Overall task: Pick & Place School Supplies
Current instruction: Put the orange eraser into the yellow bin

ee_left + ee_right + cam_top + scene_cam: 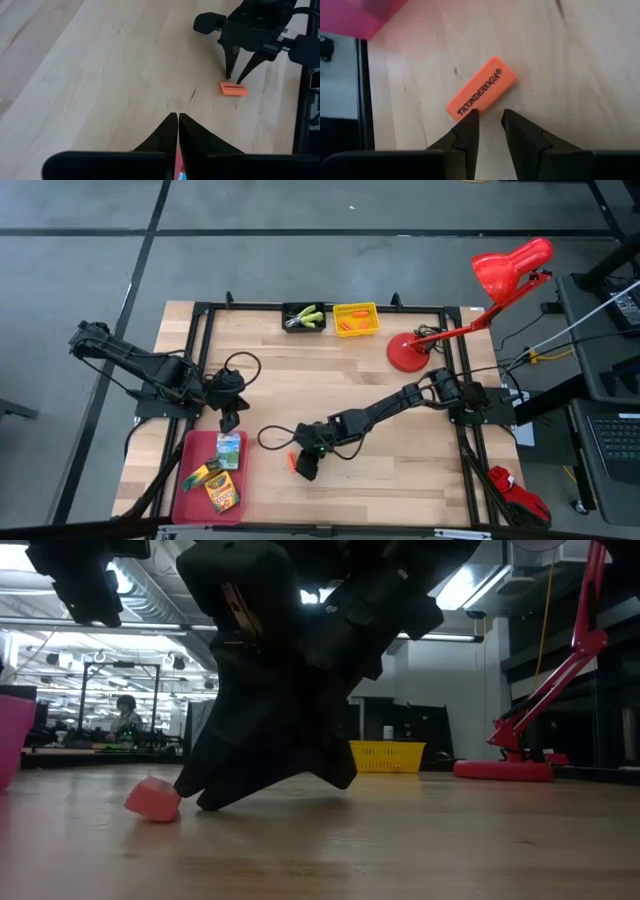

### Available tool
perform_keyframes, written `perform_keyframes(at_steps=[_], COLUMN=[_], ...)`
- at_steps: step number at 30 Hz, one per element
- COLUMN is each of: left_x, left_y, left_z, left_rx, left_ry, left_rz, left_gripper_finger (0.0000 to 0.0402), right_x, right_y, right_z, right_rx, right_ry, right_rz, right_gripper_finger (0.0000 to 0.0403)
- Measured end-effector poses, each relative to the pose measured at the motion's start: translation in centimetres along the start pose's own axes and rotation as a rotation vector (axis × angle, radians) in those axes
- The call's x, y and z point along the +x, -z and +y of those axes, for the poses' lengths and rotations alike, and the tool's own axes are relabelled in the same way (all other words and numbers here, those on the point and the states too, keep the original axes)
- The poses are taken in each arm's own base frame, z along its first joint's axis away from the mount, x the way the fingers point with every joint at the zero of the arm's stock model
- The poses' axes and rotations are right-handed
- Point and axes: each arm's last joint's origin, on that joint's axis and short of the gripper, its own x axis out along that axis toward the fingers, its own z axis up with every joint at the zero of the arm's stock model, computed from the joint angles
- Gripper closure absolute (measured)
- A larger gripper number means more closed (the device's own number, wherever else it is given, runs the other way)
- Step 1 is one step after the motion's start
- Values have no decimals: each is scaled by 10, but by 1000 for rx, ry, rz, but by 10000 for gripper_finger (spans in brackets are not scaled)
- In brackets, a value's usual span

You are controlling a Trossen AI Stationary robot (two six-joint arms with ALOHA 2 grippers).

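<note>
**Right gripper poised over a lone orange eraser on the table.**

We see the orange eraser (481, 88) lying flat on the bare wood, a little way off the red tray (190, 492) that holds the crayon boxes (222, 491). The right gripper (490, 125) hangs just beside it, jaws partly open and empty, one fingertip at the eraser's long edge rather than astride it. The left gripper (178, 122) waits above the tray's far right corner, jaws closed on nothing. We judge the main risk to be a missed grasp: the gap looks narrower than the eraser's slanted length, so descending from here could push or pivot the eraser away instead of catching it. The yellow bin (355, 318) and black bin (303, 317) stand side by side at the far edge.
</note>
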Motion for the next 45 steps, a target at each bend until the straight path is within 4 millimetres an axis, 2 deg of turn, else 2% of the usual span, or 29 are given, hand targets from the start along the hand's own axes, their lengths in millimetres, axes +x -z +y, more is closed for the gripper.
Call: perform_keyframes(at_steps=[8, 15, 19, 30, 45], left_x=[0, 0, 0, -2, -2], left_y=[-2, 2, 5, 9, 9], left_z=[-2, -5, -7, -9, -8], left_rx=[-32, -26, -23, -8, -7], left_ry=[13, 18, 7, -21, -29], left_rz=[-19, 0, -2, -34, -34], left_gripper_finger=[389, 390, 389, 392, 396], right_x=[-2, -9, -12, -12, -9], right_y=[0, -8, -15, -4, 5], right_z=[-3, 7, 14, 33, 30], right_rx=[84, -41, -67, -80, -41], right_ry=[68, 41, -58, -153, -162], right_rz=[-27, -155, -189, -164, -146], right_gripper_finger=[305, 305, 304, 304, 304])
